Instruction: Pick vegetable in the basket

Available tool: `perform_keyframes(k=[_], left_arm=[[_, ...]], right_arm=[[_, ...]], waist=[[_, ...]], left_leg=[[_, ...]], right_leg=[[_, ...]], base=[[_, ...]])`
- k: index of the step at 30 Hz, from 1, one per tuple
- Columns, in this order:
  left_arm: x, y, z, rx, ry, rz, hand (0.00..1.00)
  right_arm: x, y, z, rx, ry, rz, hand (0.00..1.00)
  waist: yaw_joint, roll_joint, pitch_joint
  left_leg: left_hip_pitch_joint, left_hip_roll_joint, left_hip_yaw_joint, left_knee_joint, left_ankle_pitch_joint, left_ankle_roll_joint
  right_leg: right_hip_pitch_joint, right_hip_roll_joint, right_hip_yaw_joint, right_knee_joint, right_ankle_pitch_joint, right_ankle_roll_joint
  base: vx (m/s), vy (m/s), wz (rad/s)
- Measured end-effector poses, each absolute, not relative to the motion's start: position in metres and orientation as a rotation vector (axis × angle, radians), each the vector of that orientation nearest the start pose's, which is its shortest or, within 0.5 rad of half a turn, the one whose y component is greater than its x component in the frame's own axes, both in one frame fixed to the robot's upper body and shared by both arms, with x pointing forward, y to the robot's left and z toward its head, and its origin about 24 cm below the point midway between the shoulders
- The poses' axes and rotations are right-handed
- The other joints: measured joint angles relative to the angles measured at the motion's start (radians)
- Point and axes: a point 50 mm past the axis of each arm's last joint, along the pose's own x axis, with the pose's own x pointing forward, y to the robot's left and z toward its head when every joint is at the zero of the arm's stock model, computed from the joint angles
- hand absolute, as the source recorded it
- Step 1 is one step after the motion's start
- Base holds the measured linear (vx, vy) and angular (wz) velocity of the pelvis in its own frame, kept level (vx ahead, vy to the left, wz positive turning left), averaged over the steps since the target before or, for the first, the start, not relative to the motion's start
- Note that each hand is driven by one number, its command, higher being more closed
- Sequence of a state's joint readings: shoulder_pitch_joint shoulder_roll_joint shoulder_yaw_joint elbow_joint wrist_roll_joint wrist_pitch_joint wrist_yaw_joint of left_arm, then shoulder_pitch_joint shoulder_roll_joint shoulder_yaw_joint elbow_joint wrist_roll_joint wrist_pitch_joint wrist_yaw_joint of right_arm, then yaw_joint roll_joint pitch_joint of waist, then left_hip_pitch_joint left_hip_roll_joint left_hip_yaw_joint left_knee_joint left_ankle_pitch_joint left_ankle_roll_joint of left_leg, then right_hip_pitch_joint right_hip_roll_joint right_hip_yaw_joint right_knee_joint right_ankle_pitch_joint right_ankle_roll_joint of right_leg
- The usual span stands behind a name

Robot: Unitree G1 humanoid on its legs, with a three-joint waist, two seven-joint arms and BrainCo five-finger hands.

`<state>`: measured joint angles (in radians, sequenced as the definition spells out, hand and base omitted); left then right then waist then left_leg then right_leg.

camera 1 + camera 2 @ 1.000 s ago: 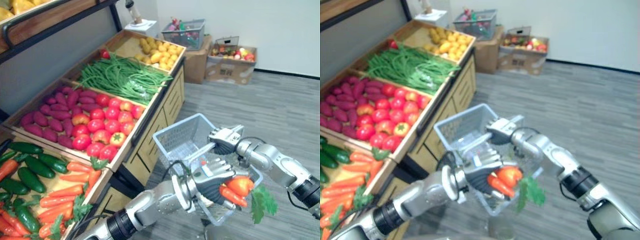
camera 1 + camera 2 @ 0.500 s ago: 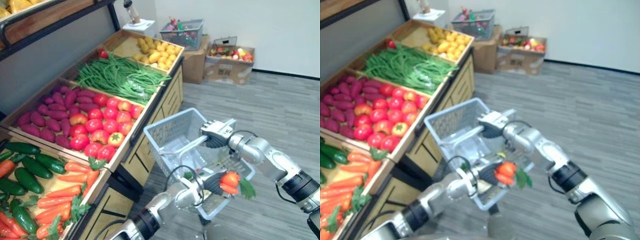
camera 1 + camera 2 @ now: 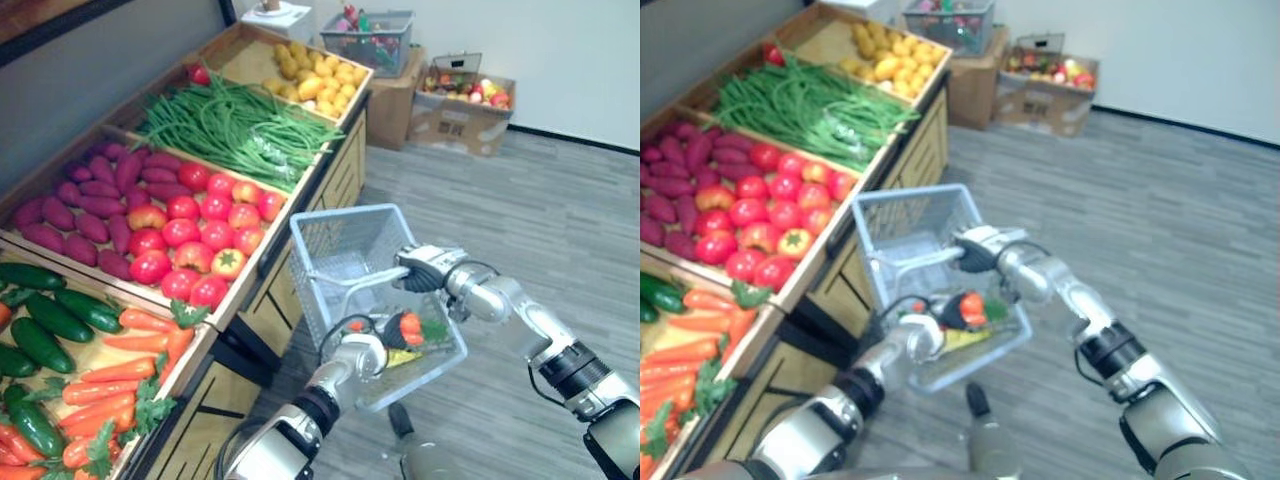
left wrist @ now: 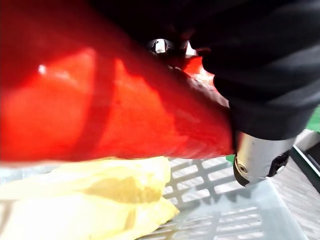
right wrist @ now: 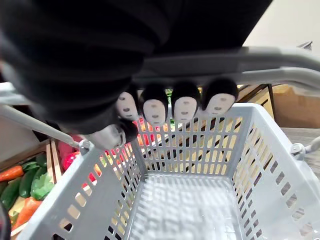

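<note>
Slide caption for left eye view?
Right hand grips the handle of the basket; left hand holds a red vegetable inside it.

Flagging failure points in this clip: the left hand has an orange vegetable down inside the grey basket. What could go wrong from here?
1. The left hand is curled round the orange vegetable close to the basket wall, so withdrawing may snag the slots or drag the vegetable back out.
2. The basket hangs over the floor from the right hand, which grips only the handle. A push from the left hand might swing it and spill the yellow item.
</note>
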<state>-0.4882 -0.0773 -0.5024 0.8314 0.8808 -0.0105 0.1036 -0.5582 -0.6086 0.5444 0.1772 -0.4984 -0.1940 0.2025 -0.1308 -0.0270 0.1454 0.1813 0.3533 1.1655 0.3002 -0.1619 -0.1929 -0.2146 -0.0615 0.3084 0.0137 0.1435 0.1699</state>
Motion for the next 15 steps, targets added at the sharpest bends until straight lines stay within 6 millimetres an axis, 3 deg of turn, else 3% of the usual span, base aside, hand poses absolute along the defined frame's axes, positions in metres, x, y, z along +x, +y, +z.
perform_keyframes(k=[15], left_arm=[[0.295,0.000,0.001,1.140,-0.082,-0.659,0.00]], right_arm=[[0.322,-0.128,0.126,-1.268,-0.374,0.615,1.00]], waist=[[0.000,0.014,0.062]], left_leg=[[-0.003,-0.007,-0.025,0.019,-0.026,0.006]], right_leg=[[0.024,-0.022,-0.008,-0.022,0.003,0.006]], base=[[-0.05,0.006,0.03]])
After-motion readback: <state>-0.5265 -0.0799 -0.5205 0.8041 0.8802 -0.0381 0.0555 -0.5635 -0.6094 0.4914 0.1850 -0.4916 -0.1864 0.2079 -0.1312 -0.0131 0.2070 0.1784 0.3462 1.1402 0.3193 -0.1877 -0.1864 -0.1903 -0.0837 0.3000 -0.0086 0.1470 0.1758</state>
